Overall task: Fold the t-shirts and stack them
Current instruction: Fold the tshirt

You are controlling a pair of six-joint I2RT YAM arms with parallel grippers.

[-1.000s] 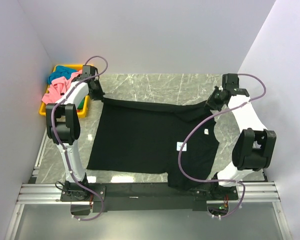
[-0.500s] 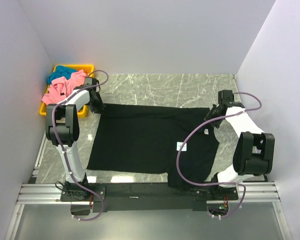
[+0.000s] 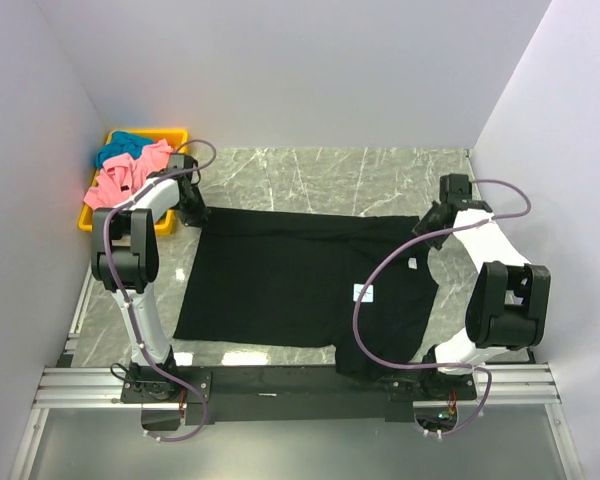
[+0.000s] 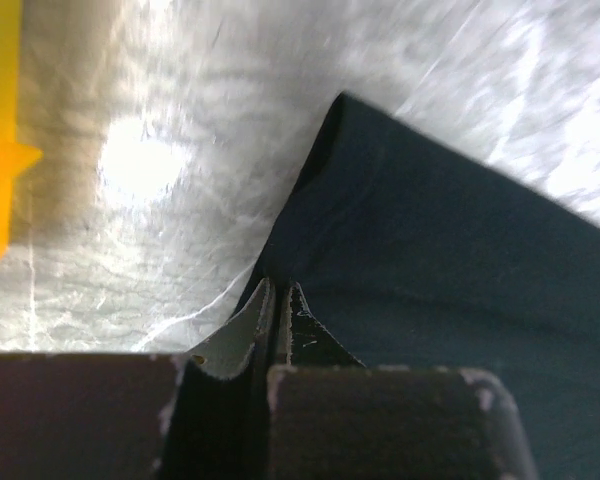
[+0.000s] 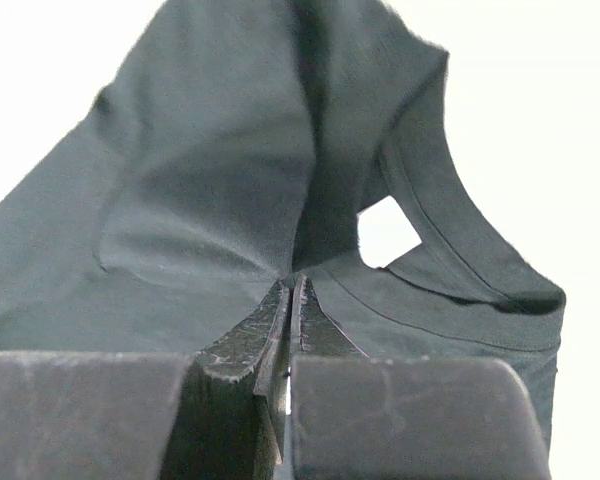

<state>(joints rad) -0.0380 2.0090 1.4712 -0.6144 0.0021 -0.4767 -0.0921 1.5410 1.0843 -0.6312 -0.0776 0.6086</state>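
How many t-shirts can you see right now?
3: a black t-shirt spread on the table, a pink t-shirt and a teal t-shirt heaped in the yellow bin; others may be buried there.

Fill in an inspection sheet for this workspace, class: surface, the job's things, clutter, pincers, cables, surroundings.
Surface: grey marbled table, partly under cloth.
Job's things: black t-shirt spread out, two white tags showing; pink t-shirt and teal t-shirt heaped in a yellow bin at the far left.
Clutter: nothing seen.
Pincers: left pincer shut on the black t-shirt's far left corner; right pincer shut on it near the collar.
Cables: purple cables loop along both arms; the right one hangs across the shirt.
Surroundings: plain pale walls on three sides; metal rail at the near edge.
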